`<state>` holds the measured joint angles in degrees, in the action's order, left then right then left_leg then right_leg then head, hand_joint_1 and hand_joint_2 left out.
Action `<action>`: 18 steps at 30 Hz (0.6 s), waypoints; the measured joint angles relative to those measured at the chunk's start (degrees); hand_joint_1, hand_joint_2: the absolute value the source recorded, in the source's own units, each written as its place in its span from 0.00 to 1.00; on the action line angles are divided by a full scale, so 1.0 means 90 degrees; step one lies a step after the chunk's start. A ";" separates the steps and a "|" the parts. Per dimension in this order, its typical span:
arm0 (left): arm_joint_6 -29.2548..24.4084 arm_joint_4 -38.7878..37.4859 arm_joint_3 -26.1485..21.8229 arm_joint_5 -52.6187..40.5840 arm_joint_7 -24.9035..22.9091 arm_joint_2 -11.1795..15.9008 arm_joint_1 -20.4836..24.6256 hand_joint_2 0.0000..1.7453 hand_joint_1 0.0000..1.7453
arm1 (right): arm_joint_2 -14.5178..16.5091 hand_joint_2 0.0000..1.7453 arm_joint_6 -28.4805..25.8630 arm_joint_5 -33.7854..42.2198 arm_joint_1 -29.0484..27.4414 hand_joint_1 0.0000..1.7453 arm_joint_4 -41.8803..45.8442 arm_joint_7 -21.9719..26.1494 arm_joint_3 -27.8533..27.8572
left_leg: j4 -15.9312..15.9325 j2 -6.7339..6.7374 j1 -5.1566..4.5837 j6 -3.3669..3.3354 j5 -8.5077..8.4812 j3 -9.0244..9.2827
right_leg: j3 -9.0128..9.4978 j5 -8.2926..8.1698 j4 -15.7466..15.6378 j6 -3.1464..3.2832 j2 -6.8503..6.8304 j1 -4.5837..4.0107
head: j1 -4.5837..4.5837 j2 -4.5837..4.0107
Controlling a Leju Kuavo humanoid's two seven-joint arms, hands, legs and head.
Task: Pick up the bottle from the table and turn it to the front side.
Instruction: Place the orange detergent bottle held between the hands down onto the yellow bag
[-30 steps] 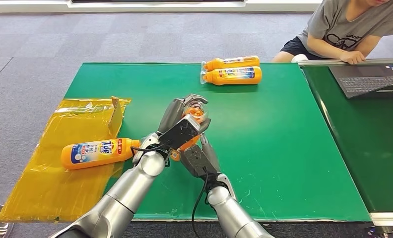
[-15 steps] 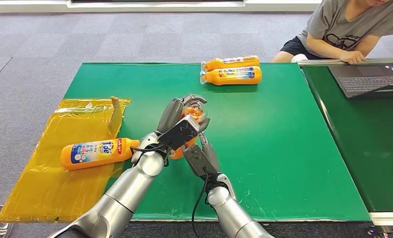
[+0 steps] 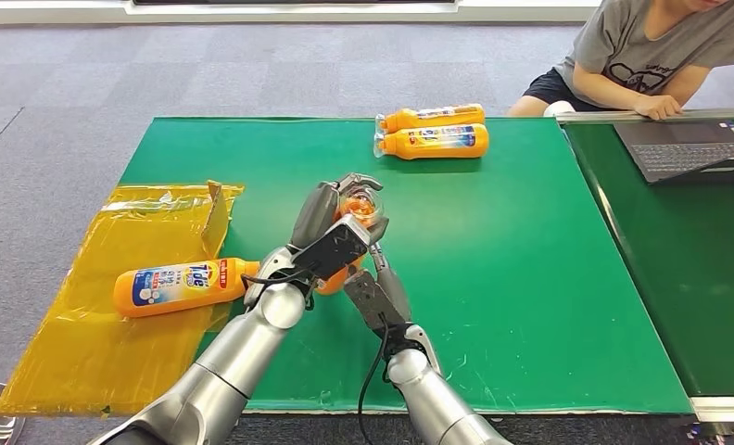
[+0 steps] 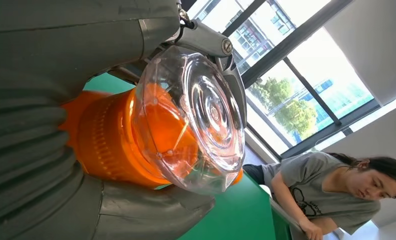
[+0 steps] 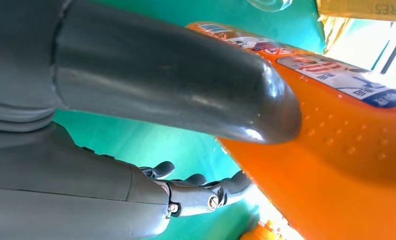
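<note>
Orange bottle (image 3: 345, 264) is being held off the green worktop (image 3: 493, 278) near its middle, clear cap (image 3: 367, 199) pointing away from the robot toward the far edge. Compared with a second ago, bottle and both hands are sitting in nearly the same place; the shift is small. Judging from that, the lift is done and the turn is under way but not finished.

Left robot hand (image 3: 331, 227) is wrapping the neck end, fingers curling over just behind the cap. The left wrist view is showing the cap (image 4: 196, 120) close up, with the orange ribbed collar beneath it clamped between grey thumb and dark fingers (image 4: 206, 40).

Right robot hand (image 3: 374, 298) is open beside the lower body on the near side. In the right wrist view its thick thumb (image 5: 186, 85) is extending across the orange body (image 5: 346, 150), part of the printed label (image 5: 336, 75) showing beside it; the darker fingers (image 5: 201, 192) are looking spread, their contact with the bottle not clear.

Both arms are coming in from the near edge, crossing close together under the bottle.

Another bottle (image 3: 183, 286) is lying on yellow plastic sheeting (image 3: 76, 352) at the left edge. A pair of bottles (image 3: 433, 130) is lying by the far edge. A person (image 3: 660, 46) is sitting at the far right corner beside a laptop (image 3: 688, 148).
</note>
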<state>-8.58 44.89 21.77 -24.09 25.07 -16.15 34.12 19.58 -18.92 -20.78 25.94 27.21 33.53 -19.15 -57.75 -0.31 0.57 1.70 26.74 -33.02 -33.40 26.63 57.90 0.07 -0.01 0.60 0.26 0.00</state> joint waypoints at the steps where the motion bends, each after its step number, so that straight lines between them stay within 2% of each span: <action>1: -0.0047 -0.0001 0.0000 -0.0017 0.0011 0.0001 0.0000 1.00 1.00 | 0.0000 0.00 -0.0011 0.0007 0.0000 0.00 0.0000 0.0002 0.0000 | 0.0000 0.0000 0.0000 0.0000 0.0000 0.0000 | 0.0000 0.0000 0.0000 0.0000 0.0000 0.0000 | 0.0000 0.0000; 3: -0.0368 -0.0003 0.0000 -0.0265 -0.0016 0.0007 -0.0001 1.00 1.00 | 0.0000 0.00 -0.0029 0.0018 0.0001 0.00 0.0000 0.0005 0.0000 | 0.0000 0.0000 0.0000 0.0000 0.0000 0.0000 | -0.0001 0.0000 0.0000 0.0000 0.0000 0.0000 | 0.0000 0.0000; 6: -0.1536 0.0056 0.0043 -0.1406 -0.0279 0.0044 0.0022 1.00 1.00 | 0.0000 0.00 -0.0046 0.0033 0.0002 0.00 0.0000 0.0010 0.0000 | 0.0000 0.0001 0.0000 0.0000 0.0000 0.0000 | -0.0003 0.0000 0.0000 0.0000 0.0001 -0.0001 | 0.0000 0.0000; 8: -0.2014 0.0162 0.0102 -0.2034 -0.0479 0.0085 0.0054 1.00 1.00 | 0.0000 0.00 -0.0052 0.0041 0.0002 0.00 0.0000 0.0015 0.0000 | 0.0000 -0.0001 0.0000 0.0000 0.0000 0.0000 | -0.0002 0.0000 0.0000 0.0000 -0.0001 -0.0001 | 0.0000 0.0000; 18: -0.2233 0.0326 0.0222 -0.2477 -0.0679 0.0157 0.0075 1.00 1.00 | 0.0000 0.00 -0.0057 0.0076 0.0001 0.00 0.0000 0.0019 0.0000 | 0.0000 0.0001 0.0000 0.0000 0.0000 0.0000 | -0.0002 0.0000 0.0000 0.0000 0.0001 0.0000 | 0.0000 0.0000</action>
<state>-28.68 47.82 23.76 -46.38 18.96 -14.74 34.80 19.58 -19.43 -20.09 25.95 27.21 33.70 -19.15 -57.75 -0.31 0.57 1.70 26.73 -33.03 -33.41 26.63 57.90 0.07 0.00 0.61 0.26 0.00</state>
